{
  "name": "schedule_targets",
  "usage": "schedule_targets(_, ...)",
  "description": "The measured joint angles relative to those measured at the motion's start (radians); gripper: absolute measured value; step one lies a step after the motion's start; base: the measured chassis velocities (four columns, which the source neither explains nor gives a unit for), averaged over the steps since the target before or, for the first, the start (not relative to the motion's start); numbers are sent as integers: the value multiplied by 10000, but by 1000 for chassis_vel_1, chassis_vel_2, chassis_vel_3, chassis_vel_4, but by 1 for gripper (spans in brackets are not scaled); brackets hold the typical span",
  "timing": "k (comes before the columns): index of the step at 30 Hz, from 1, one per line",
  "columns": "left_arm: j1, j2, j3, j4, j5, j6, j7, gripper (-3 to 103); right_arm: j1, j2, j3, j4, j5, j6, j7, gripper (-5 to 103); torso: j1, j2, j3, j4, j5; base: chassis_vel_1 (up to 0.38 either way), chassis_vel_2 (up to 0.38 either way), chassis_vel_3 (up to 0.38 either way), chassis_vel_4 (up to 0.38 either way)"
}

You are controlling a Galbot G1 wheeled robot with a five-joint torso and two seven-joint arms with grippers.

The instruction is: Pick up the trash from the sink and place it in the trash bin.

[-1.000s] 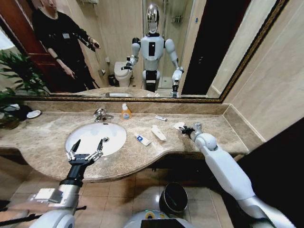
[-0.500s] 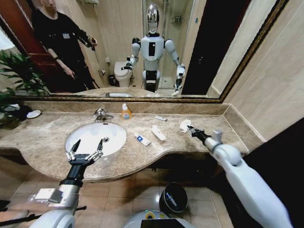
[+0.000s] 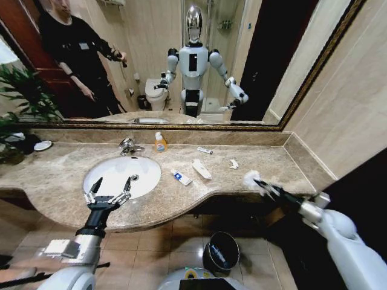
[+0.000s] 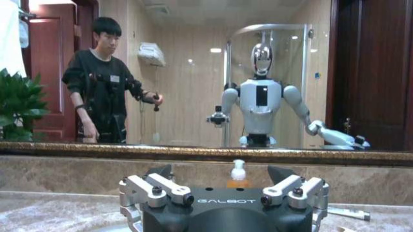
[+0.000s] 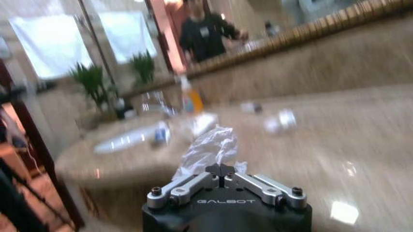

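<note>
A marble surface runs under a wide mirror, and the white sink is set into it at the left, with its tap and an orange soap bottle at the back rim. On the floor below the surface's front edge stands the black trash bin. The left pincer hangs over the near rim of the sink with its fingers spread wide and nothing between them. The right pincer is at the right end of the surface, over its front edge, pressed together on the crumpled white tissue, which is lifted clear of the marble; the right wrist view shows the tissue bunched just past the closed tips. On the surface to the right of the sink lie the white-and-blue packet, the flat white packet, a small white scrap and, near the wall, the tiny tube.
</note>
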State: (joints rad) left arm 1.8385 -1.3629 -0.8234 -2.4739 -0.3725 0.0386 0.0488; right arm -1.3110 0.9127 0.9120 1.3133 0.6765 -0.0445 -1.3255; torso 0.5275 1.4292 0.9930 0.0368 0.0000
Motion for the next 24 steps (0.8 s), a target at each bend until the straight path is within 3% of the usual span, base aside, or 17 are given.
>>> schedule_targets(6, 0, 0, 0, 0, 0, 0, 0, 100, -92, 900, -129, -1794, -1947, 1428, -511, 0, -1, 0, 0, 0, 2, 0, 0, 0, 0)
schedule_targets(7, 0, 0, 0, 0, 0, 0, 0, 100, -92, 900, -129, -1794, -1947, 1428, -511, 0, -1, 0, 0, 0, 2, 0, 0, 0, 0)
schedule_targets(10, 0, 0, 0, 0, 0, 0, 1, 100, -335, 1498, -223, -1907, -3336, 1615, -657, 0, -1, 0, 0, 0, -2, 0, 0, 0, 0)
schedule_targets(12, 0, 0, 0, 0, 0, 0, 0, 100, -370, 1587, -243, -1906, -3549, 1619, -656, 0, -1, 0, 0, 0, -2, 0, 0, 0, 0)
schedule_targets(14, 0, 0, 0, 0, 0, 0, 0, 100, -404, 2317, -458, -2123, -5003, 1798, 80, 0, -1, 0, 0, 0, -7, 0, 0, 0, 0)
schedule_targets(16, 0, 0, 0, 0, 0, 0, 1, 100, -372, 2505, -519, -2238, -5269, 1899, 471, 0, -1, 0, 0, 0, -9, 0, 0, 0, 0)
schedule_targets(18, 0, 0, 0, 0, 0, 0, 1, 100, -230, 3226, -720, -2763, -6068, 2445, 2038, 0, 0, -1, 0, 1, 3, 0, 0, 0, 0)
schedule_targets(19, 0, 0, 0, 0, 0, 0, 1, 100, -230, 3226, -720, -2763, -6068, 2445, 2038, 0, 0, -1, 0, 1, 3, 0, 0, 0, 0)
schedule_targets(21, 0, 0, 0, 0, 0, 0, 3, 100, -143, 3851, -839, -3168, -6623, 2784, 3267, 0, 0, -1, 0, 0, 2, 0, 0, 0, 0)
schedule_targets(22, 0, 0, 0, 0, 0, 0, 3, 100, -143, 3851, -839, -3168, -6623, 2784, 3267, 0, 0, -1, 0, 0, 2, 0, 0, 0, 0)
schedule_targets(24, 0, 0, 0, 0, 0, 0, 0, 100, -12, 4373, -839, -3575, -7306, 3150, 4226, 0, -1, -1, 0, 1, -4, 0, 0, 0, 0)
